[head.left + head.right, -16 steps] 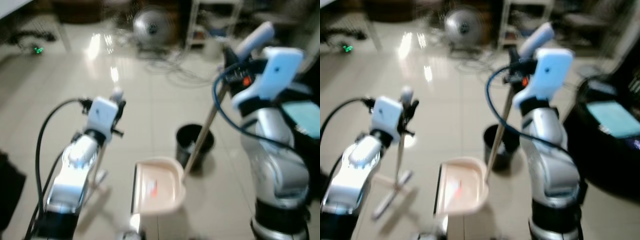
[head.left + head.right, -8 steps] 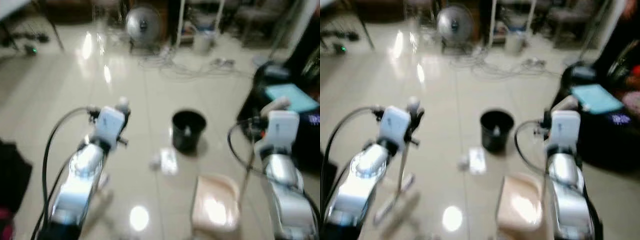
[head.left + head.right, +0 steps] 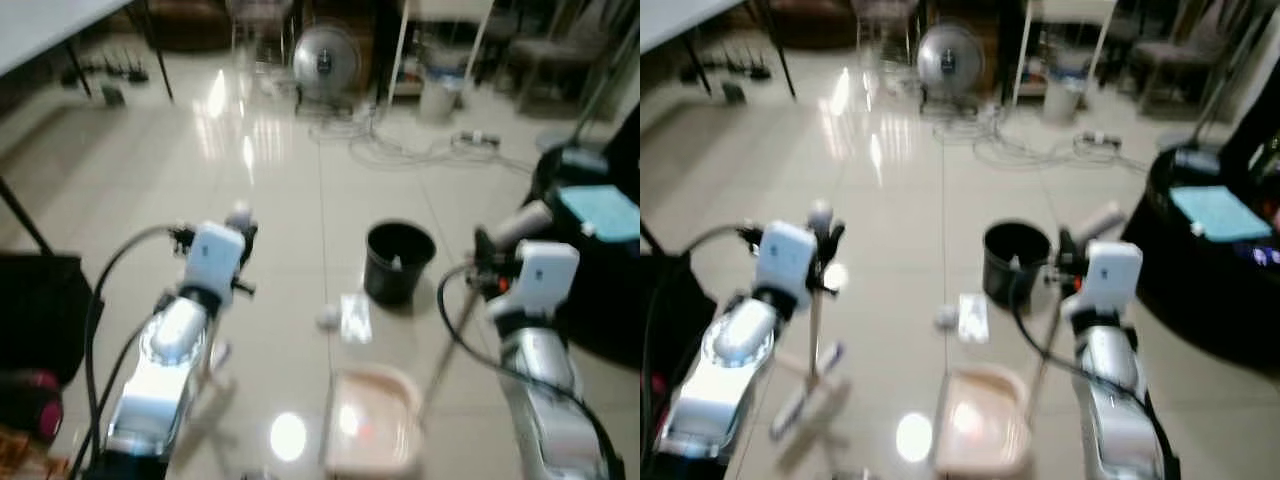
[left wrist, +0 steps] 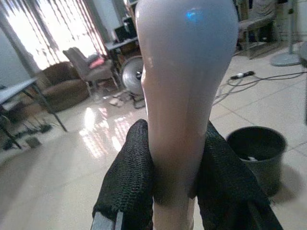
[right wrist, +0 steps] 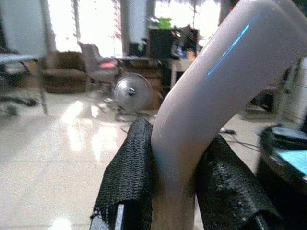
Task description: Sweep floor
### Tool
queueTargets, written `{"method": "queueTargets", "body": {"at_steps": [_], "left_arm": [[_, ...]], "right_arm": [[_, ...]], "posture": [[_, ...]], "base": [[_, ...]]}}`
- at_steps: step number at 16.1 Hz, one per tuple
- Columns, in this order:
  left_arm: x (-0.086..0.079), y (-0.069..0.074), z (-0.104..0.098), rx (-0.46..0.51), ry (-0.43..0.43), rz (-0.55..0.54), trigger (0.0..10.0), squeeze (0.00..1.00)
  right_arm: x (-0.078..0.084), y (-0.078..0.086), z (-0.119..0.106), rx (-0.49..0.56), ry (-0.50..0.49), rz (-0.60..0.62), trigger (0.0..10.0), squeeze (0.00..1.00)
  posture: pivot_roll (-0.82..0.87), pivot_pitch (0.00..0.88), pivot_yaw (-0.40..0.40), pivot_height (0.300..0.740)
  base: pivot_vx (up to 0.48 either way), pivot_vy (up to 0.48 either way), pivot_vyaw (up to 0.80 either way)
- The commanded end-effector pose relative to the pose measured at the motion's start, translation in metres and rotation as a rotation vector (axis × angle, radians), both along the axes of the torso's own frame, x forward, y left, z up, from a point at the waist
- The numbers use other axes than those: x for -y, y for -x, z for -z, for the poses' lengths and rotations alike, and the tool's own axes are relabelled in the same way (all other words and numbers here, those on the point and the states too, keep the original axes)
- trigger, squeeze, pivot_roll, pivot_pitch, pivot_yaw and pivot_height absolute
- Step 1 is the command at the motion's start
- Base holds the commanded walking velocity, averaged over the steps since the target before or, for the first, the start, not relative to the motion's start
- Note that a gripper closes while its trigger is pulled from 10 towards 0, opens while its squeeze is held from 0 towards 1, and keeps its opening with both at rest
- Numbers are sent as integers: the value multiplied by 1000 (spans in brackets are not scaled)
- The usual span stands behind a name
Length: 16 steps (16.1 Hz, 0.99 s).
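Both grippers clamped, left [image 4: 175, 191] on broom [image 3: 815, 310], right [image 5: 175, 191] on dustpan [image 3: 372, 432]; litter [image 3: 345, 315] lies ahead between them.

Open tiles ahead, black bin [image 3: 399, 262], cables [image 3: 400, 150], fan [image 3: 326, 60] obstructing

Glossy tiled floor [image 3: 300, 200], smooth plastic dustpan [image 3: 368, 432], textured black fabric-like fingers [image 4: 128, 182].

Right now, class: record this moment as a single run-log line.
left pincer: shut on broom handle | right pincer: shut on dustpan handle | dustpan: on floor | litter: beside black bin
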<state>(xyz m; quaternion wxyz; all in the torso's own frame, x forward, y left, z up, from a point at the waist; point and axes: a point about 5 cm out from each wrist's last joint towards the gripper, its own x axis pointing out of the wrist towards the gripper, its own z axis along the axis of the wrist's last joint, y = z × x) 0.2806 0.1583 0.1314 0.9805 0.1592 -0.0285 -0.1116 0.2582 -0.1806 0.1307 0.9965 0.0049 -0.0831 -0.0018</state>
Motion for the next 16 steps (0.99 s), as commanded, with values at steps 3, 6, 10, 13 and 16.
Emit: {"method": "queueTargets", "body": {"at_steps": [3,6,10,13,16], "left_arm": [[2,-5,0,6,44,7,10000,0],[-2,-6,7,-8,23,-1,10000,0],[-1,-5,4,9,35,-3,10000,0],[2,-6,3,17,29,13,10000,0],[5,-8,3,19,19,32,10000,0]], "right_arm": [[-5,-5,-11,90,-25,-72,10000,0],[-9,-11,-5,54,24,-93,10000,0],[-9,-12,0,30,62,-108,10000,0],[-8,-12,0,27,74,-96,10000,0],[-4,-10,1,28,37,-62,10000,0]], "posture": [[-5,0,-19,740],[-5,5,-26,740],[7,11,-42,740],[0,13,-38,740],[-8,14,-34,740]], "base": [[0,0,0],[0,0,0],[0,0,0],[246,0,413],[251,0,0]]}}
